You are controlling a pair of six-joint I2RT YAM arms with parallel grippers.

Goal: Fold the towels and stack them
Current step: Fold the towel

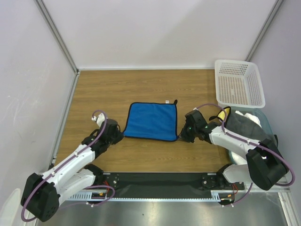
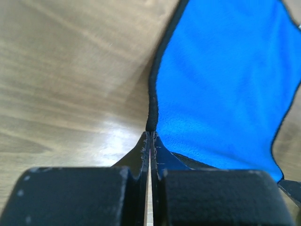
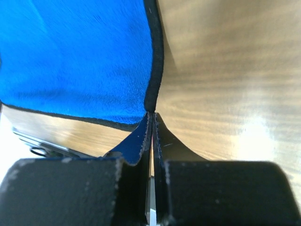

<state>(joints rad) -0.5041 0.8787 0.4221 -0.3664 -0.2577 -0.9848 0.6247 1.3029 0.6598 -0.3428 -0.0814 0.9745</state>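
Observation:
A small blue towel (image 1: 153, 121) with dark edging lies on the wooden table with its near edge lifted. My left gripper (image 1: 118, 135) is shut on its near left corner, and the left wrist view shows the tips (image 2: 150, 133) pinching the dark hem beside the blue cloth (image 2: 225, 80). My right gripper (image 1: 181, 137) is shut on the near right corner, and its tips (image 3: 151, 114) pinch the hem of the blue cloth (image 3: 75, 56). At the right, a dark grey cloth (image 1: 244, 126), a yellow towel (image 1: 226, 113) and a white towel (image 1: 248, 116) lie heaped together behind my right arm.
A white perforated basket (image 1: 217, 84) stands at the back right. The heap of cloths rests in a pale blue bin (image 1: 266, 123) at the table's right edge. Walls close the table on the left, back and right.

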